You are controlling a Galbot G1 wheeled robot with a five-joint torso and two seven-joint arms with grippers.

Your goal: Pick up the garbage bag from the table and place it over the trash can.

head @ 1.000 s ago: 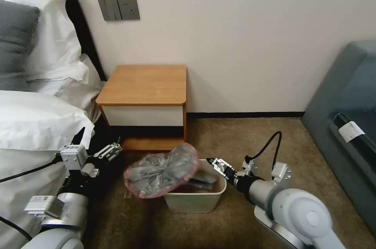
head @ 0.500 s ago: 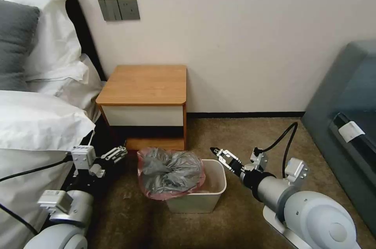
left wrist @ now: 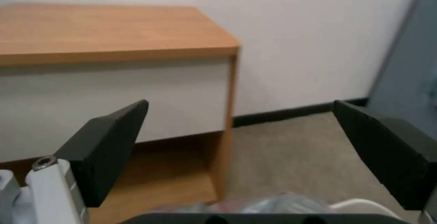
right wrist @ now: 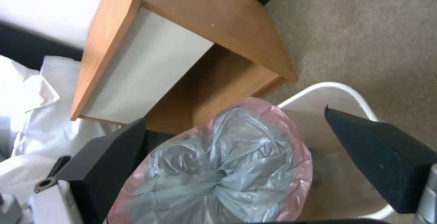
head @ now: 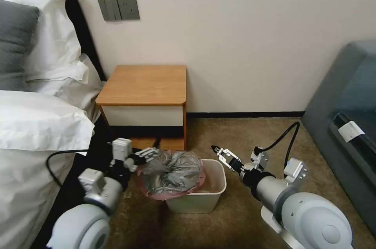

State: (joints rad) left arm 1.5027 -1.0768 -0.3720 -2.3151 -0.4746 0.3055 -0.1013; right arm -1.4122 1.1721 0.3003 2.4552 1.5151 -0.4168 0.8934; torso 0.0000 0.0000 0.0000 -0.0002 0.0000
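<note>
The garbage bag point(head: 172, 173), crinkled grey film with a pink edge, lies bunched over the left half of the cream trash can point(head: 220, 190). The can's right half stays uncovered. My left gripper point(head: 150, 153) is open at the bag's upper left edge, with nothing between its fingers. In the left wrist view the left gripper point(left wrist: 239, 106) faces the table point(left wrist: 114, 29), and the bag point(left wrist: 282, 203) lies just below it. My right gripper point(head: 218, 151) hovers open above the can's far right rim. In the right wrist view the right gripper point(right wrist: 234, 118) looks down on the bag point(right wrist: 218, 169) and the can's rim point(right wrist: 339, 89).
The wooden table point(head: 145, 84) stands against the wall right behind the can. A bed with white bedding point(head: 35, 131) lies close on the left. A grey sofa point(head: 348, 115) borders the right. Brown carpet point(head: 235, 135) stretches between the can and the sofa.
The bag sank from a stretched, raised shape onto the can. My left arm swung right, up to the bag's edge. The right gripper drew back slightly and rose.
</note>
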